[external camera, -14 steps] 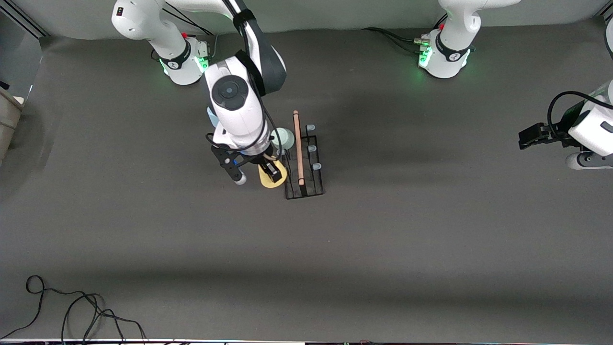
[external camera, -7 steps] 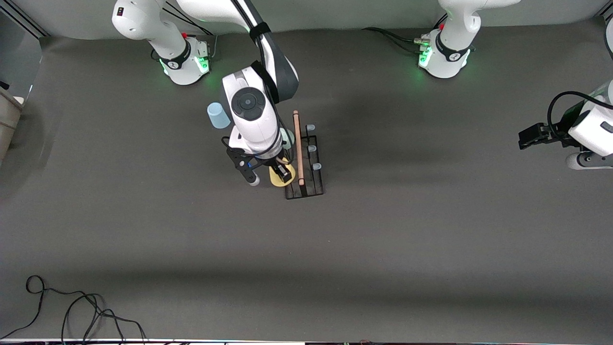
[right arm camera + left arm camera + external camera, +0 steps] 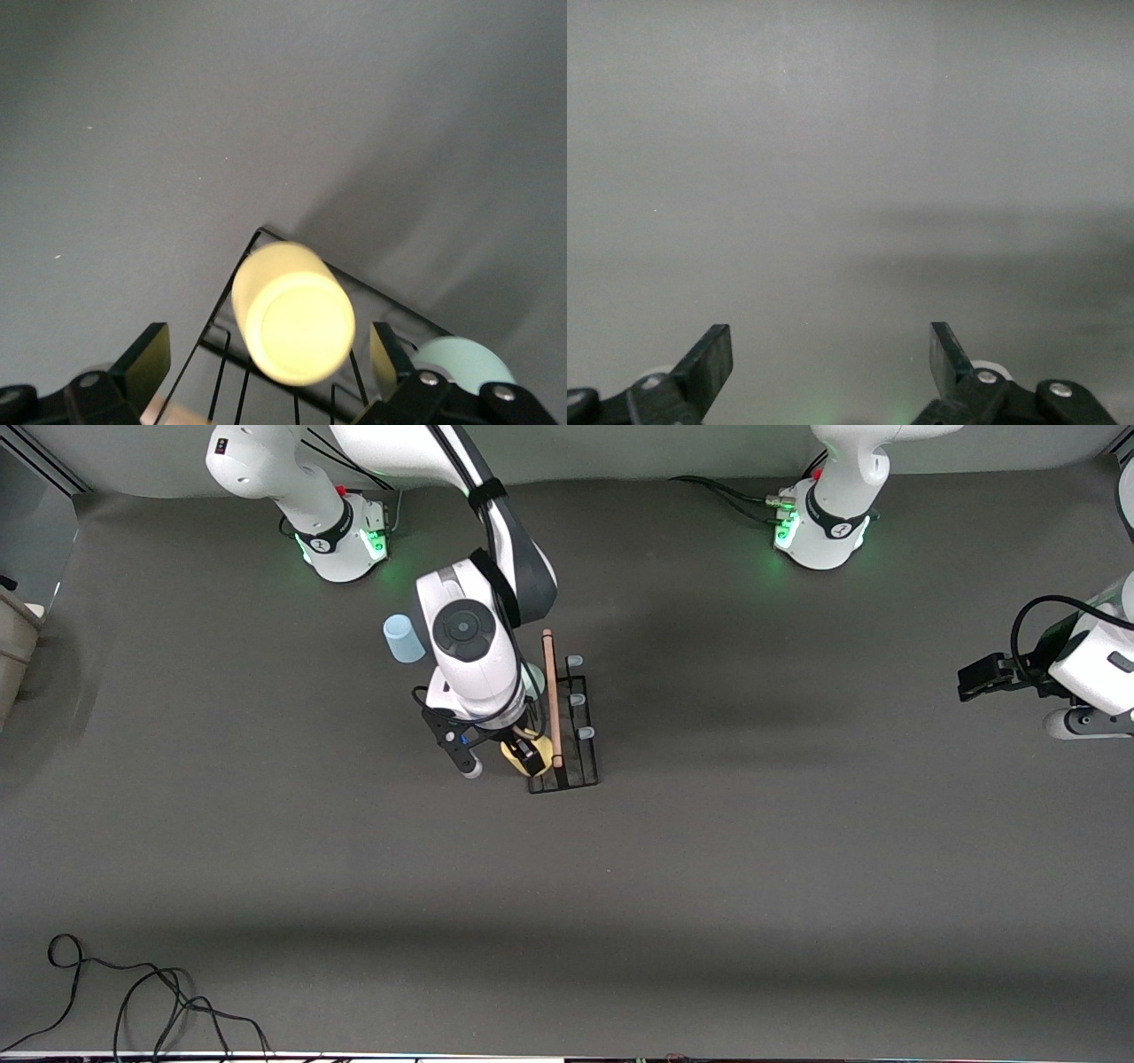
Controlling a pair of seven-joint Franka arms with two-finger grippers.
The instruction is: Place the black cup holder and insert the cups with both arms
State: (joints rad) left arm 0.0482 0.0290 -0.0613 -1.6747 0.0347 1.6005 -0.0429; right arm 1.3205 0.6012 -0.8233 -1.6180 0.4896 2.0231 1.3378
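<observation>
The black cup holder (image 3: 567, 772) stands mid-table with its wooden rod handle (image 3: 551, 691) on top. My right gripper (image 3: 523, 753) is over the end of it nearest the front camera. Its fingers are open on either side of the yellow cup (image 3: 518, 746), which sits bottom-up on the rack (image 3: 381, 299) in the right wrist view (image 3: 292, 314). The pale green cup (image 3: 532, 680) sits on the rack beside it, partly hidden by the arm, and also shows in the right wrist view (image 3: 461, 361). The light blue cup (image 3: 403, 639) stands upside down on the table. My left gripper (image 3: 974, 677) waits open and empty (image 3: 831, 354).
Three pale-tipped pegs (image 3: 574, 700) on the rack's side toward the left arm are bare. A loose black cable (image 3: 133, 1001) lies at the table's front corner on the right arm's end. The two green-lit bases (image 3: 802, 531) stand along the back.
My right gripper has lowered the yellow cup onto the rack. The arm has shifted off the light blue cup, which now shows. The left arm has not moved.
</observation>
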